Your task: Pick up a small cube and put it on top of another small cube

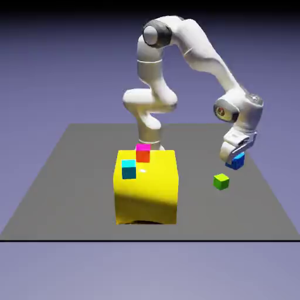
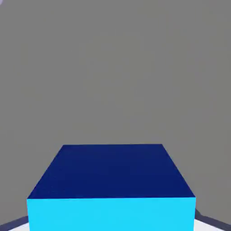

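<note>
Small bright blue cube pinched in the gripper, at the exterior view's right

From left to right: a small cyan cube [image 1: 129, 169] and a small magenta cube [image 1: 143, 153] appear at the big yellow block [image 1: 146, 190], perhaps on its top; then a small green cube [image 1: 221, 181] on the grey table [image 1: 193, 211]; then the white two-finger gripper [image 1: 237, 153], its fingers closed on the small bright blue cube [image 1: 235, 162].
</note>
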{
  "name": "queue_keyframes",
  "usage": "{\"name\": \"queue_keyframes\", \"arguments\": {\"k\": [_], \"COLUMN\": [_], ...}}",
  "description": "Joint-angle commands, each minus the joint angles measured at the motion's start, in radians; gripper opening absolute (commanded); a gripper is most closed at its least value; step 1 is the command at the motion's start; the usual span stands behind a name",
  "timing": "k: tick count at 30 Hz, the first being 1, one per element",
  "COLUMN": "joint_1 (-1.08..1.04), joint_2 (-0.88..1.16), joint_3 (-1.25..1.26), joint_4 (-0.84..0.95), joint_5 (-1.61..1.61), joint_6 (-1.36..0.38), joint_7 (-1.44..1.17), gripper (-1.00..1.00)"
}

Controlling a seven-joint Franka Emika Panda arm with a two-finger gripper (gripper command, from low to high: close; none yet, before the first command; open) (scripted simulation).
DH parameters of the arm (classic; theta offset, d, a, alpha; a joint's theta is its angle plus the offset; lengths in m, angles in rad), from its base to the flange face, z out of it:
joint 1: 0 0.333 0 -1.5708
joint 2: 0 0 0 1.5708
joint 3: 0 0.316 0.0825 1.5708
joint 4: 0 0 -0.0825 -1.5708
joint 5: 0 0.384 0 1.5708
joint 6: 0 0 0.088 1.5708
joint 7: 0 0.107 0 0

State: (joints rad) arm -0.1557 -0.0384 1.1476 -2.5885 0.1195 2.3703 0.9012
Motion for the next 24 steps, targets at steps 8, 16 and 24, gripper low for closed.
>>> {"name": "queue_keyframes", "arguments": {"k": [8,16,24], "joint_1": [0.118,0.156,-0.014], "joint_2": [0.179,0.232,-0.007], "joint_3": [-0.169,-0.219,0.006], "joint_4": [-0.024,-0.028,-0.007], "joint_5": [-0.259,-0.334,0.001], "joint_6": [0.118,0.152,0.002], "joint_7": [0.189,0.242,0.0], "gripper": [-1.0,1.0,1.0]}}
